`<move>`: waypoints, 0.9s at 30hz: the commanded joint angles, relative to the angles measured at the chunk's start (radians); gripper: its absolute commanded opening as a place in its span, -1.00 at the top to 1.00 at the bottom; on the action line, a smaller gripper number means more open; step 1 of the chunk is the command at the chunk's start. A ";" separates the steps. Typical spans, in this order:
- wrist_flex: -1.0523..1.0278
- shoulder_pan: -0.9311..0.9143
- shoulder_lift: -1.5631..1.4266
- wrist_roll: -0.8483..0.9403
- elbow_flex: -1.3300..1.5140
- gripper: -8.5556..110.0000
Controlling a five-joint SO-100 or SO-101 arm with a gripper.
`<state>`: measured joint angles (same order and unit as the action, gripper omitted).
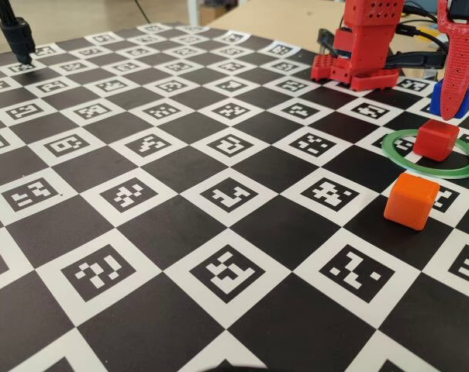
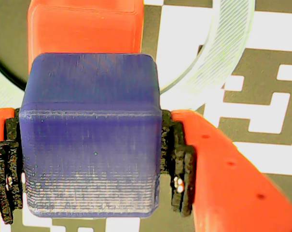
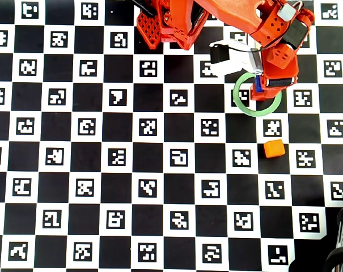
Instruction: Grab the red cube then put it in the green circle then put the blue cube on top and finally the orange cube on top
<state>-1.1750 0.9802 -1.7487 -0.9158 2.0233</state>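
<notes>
Deep-blue plastic fills the wrist view: the blue cube sits clamped between the gripper pads, one black pad pressed against each side face, with its top edge level across the frame. A cube has no long axis; its faces run square to the fingers. In the fixed view the blue cube is largely hidden behind the red finger and appears raised off the board, though the height is hard to judge. The red cube rests flat inside the green circle, toward the ring's right side, one corner facing the camera. The orange cube sits on the checkerboard mat just outside the ring, nearer the camera, apart from it.
</notes>
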 commanded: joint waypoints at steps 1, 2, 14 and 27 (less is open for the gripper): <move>0.003 -0.014 -0.081 -0.005 -0.008 0.77; 0.003 -0.020 -0.081 -0.005 -0.008 0.77; 0.017 -0.038 -0.054 -0.002 -0.005 0.77; 0.037 -0.031 -0.035 0.003 0.009 0.76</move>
<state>-1.1566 0.9495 -1.7487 -0.9158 2.0387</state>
